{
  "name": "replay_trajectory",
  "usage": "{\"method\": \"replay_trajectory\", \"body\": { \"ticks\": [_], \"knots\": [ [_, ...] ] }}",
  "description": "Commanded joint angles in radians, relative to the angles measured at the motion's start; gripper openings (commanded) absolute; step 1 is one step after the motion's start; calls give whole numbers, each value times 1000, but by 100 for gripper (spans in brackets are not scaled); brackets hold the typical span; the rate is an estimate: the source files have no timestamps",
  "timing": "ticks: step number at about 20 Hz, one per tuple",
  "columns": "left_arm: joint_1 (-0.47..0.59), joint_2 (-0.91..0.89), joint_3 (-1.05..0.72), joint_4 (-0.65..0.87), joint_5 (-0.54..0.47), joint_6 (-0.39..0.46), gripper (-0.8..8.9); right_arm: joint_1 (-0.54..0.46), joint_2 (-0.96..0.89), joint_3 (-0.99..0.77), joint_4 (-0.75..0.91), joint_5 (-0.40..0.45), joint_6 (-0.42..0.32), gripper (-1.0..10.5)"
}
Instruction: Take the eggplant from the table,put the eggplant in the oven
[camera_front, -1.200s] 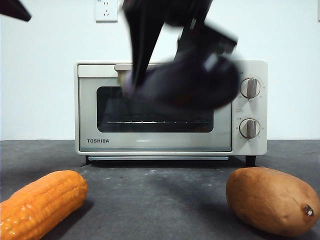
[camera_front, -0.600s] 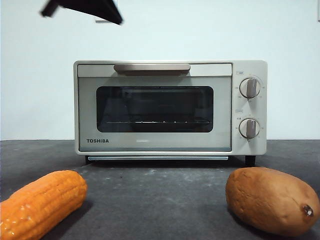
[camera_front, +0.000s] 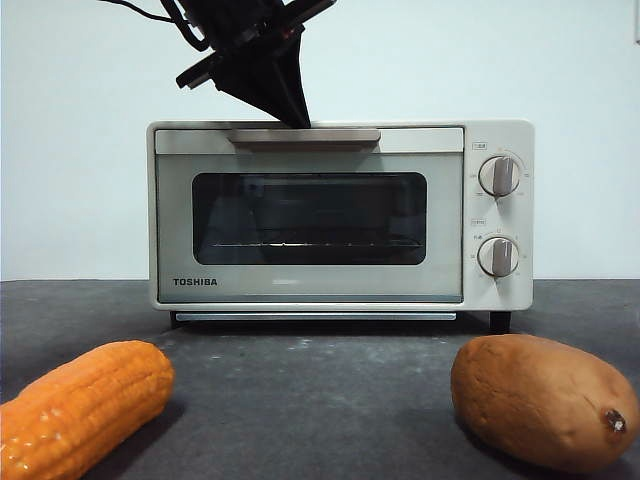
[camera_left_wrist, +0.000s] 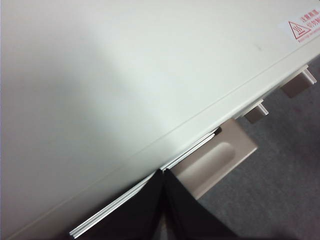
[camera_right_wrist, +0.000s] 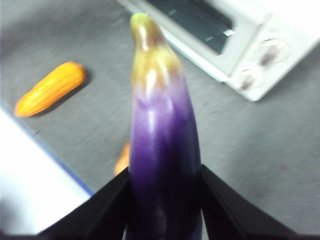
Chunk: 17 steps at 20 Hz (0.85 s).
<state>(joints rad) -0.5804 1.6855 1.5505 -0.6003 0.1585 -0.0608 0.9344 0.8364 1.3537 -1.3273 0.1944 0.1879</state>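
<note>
Holding the eggplant (camera_right_wrist: 162, 150) aloft over the table (camera_right_wrist: 260, 150), pinched in the right gripper (camera_right_wrist: 164, 200), while pressing the left gripper's (camera_front: 297, 118) closed tips at the oven's (camera_front: 340, 215) handle (camera_front: 304, 135), likely needing the shut door pulled open next.

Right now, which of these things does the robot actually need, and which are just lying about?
Needed:
eggplant, held in the right gripper
oven, door shut
left gripper, shut, at the oven's door handle
table

Just lying about:
corn cob
sweet potato
</note>
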Motion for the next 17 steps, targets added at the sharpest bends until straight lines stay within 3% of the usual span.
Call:
{"method": "replay_trajectory", "body": {
  "ticks": [1,7,17],
  "knots": [
    [-18,38,16,-66,-5,29,6,10,-4,21,10,24,11,128],
    [-101,33,29,-273,-2,54,6,10,-8,21,26,62,8,128],
    [-246,-40,29,-477,-2,58,6,11,1,21,47,66,3,128]
  ]
}}
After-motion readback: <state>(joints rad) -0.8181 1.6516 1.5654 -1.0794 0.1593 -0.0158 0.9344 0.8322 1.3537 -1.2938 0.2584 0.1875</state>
